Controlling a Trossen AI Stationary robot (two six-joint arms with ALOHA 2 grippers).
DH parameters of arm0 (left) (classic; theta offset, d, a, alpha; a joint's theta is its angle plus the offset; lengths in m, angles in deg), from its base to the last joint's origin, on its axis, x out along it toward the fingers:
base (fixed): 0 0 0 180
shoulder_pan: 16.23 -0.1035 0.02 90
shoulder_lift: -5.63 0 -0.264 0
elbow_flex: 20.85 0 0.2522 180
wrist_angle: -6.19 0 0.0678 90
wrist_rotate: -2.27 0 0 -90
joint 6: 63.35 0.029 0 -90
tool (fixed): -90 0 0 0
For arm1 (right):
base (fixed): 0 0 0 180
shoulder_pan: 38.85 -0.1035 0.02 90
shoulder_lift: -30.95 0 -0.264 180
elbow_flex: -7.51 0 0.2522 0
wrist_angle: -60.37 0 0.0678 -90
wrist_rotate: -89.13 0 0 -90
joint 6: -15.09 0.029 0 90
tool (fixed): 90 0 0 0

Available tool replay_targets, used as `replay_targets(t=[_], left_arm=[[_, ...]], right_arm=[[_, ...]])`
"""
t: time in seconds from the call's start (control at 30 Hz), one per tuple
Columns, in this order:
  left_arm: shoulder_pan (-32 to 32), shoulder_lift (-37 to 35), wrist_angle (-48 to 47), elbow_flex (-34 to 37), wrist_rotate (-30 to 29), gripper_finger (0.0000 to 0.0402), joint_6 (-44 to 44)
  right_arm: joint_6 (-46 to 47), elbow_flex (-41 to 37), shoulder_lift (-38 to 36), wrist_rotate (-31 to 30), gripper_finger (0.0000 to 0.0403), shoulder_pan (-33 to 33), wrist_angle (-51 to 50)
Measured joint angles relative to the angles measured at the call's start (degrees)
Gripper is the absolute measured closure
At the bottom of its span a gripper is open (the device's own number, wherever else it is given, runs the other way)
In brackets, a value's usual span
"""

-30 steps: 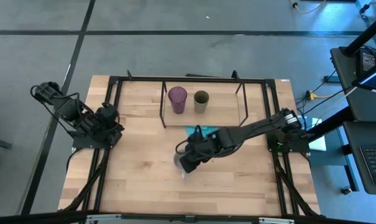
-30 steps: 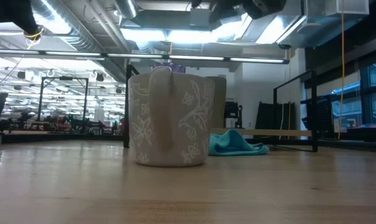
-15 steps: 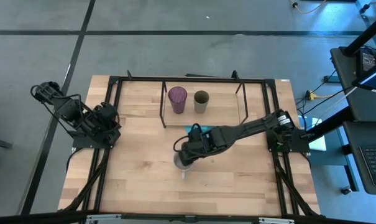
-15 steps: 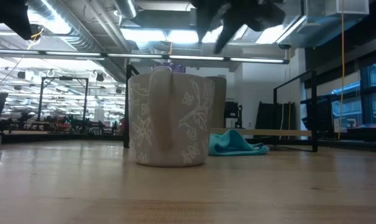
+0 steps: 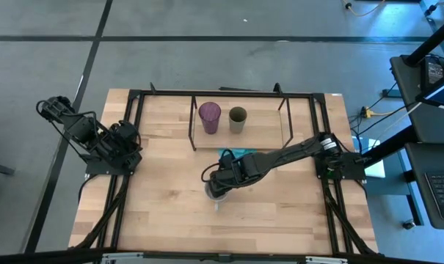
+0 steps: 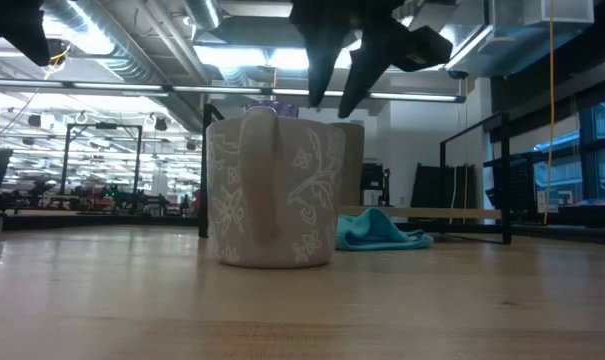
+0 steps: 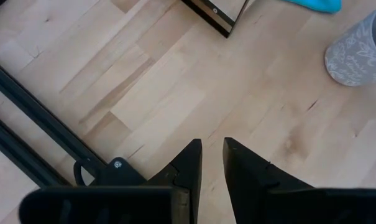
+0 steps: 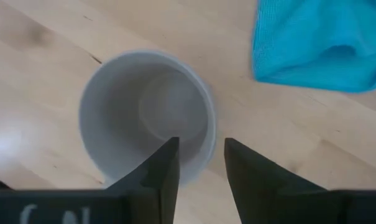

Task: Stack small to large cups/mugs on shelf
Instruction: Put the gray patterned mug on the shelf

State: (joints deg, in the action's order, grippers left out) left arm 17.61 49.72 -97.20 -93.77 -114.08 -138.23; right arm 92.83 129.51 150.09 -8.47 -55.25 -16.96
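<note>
The right pincer (image 6: 334, 100) has been lowered over the last second and is still moving just above the grey mug (image 6: 272, 192) — fingers apart, straddling the rim on the bench (image 5: 163, 205) — so a rim grab looks set up, shelf (image 5: 262, 132) well beyond it.

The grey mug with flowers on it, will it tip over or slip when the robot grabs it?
Probably not tip: the grey mug looks wide and squat, sitting flat on the table. It is empty inside, so likely fairly light. Its smooth wall might slip a little between the right gripper's open fingers straddling the rim.
</note>
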Motion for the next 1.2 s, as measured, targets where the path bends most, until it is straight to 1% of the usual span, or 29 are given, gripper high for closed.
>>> replay_targets(t=[0.3,0.47,0.87,1.2], left_arm=[[0.0,0.0,-0.39,0.0,0.02,0.0342,0.44],[0.0,0.0,-0.39,0.0,0.02,0.0342,0.46],[0.0,-1.14,-0.39,0.0,-0.13,0.0342,1.07],[0.0,-3.18,-0.4,0.0,-1.6,0.0342,1.05]], right_arm=[[0.13,-0.02,2.6,0.15,0.0274,0.0,0.0],[0.0,-0.02,4.16,1.75,0.0274,0.0,0.23],[-0.11,-0.02,4.21,1.17,0.0274,0.8,-0.93],[-0.2,-0.01,4.88,1.88,0.0274,0.94,-0.54]])
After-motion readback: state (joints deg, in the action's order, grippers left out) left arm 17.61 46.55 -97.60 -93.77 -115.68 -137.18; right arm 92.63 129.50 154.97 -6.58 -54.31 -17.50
